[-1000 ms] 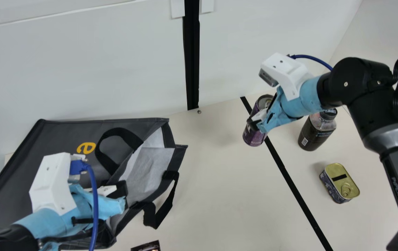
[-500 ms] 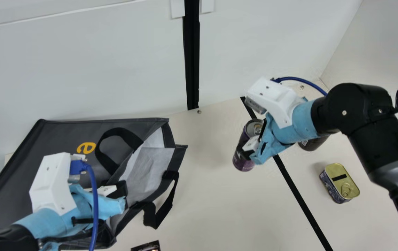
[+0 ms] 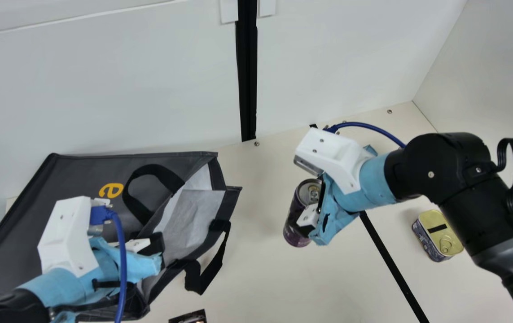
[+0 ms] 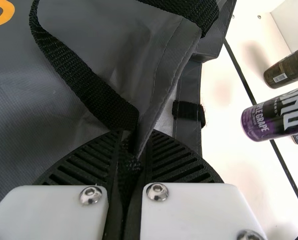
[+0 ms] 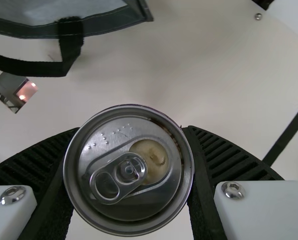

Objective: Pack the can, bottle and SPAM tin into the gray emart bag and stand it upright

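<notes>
Can, a purple and black metal cylinder [image 3: 292, 226]: gripped over the middle of the cream table [image 3: 256, 278], between the bag's mouth and the tin, its silver lid with a pull tab [image 5: 128, 170] facing the right wrist camera
Right gripper [image 3: 312, 214]: holding the can, one black ribbed finger [image 5: 221, 157] pressed to each side of it
Left gripper [image 3: 160, 251]: narrow, pinching the bag's edge and black strap between its fingers at the mouth
Gray emart bag, large and rectangular with black trim [image 3: 76, 179]: lying on its side at the main view's left, a yellow letter on its face, its open mouth showing pale lining [image 3: 193, 211] and turned towards the can
SPAM tin, gold-lidded with rounded corners and dark patterned sides [image 3: 438, 235]: lid up on the table, near the right arm
Bottle, dark brown with a barcode label [image 4: 289, 67]: on the table in the left wrist view, beyond the black line [image 4: 241, 75], partly cut off by the edge
Small dark flat square [image 3: 189, 317]: on the table near the bag, at the main view's bottom edge
</notes>
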Controlling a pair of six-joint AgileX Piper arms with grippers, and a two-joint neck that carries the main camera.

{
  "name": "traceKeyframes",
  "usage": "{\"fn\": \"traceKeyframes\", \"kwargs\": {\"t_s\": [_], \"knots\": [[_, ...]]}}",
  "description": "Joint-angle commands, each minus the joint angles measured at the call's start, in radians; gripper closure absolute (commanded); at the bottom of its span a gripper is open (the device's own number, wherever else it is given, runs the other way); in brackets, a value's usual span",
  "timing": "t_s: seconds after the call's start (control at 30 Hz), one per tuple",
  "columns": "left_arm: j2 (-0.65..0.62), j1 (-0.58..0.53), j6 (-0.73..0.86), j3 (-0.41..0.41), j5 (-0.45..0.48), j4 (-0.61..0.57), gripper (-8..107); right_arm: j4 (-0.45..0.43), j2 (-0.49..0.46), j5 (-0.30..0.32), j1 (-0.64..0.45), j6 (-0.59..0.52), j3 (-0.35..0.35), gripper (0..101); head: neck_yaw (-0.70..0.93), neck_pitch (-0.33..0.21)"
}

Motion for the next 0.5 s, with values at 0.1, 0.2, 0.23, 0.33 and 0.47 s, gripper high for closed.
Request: {"fn": "traceKeyframes", "kwargs": {"t_s": [0.1,0.2,0.23,0.33,0.47], "knots": [[0.000,0.000,0.000,0.000,0.000,0.000,107,-0.002,-0.008,0.000,0.036,0.009,0.008,101,-0.002,-0.023],[0.000,0.000,0.000,0.000,0.000,0.000,107,0.000,-0.014,0.001,0.055,0.012,0.013,101,-0.002,-0.023],[0.000,0.000,0.000,0.000,0.000,0.000,107,0.002,-0.016,0.001,0.060,0.013,0.014,101,-0.002,-0.023],[0.000,0.000,0.000,0.000,0.000,0.000,107,0.015,-0.022,-0.003,0.075,0.016,0.019,101,-0.002,-0.023],[0.000,0.000,0.000,0.000,0.000,0.000,107,0.047,-0.032,-0.019,0.090,0.015,0.032,101,-0.002,-0.023]]}}
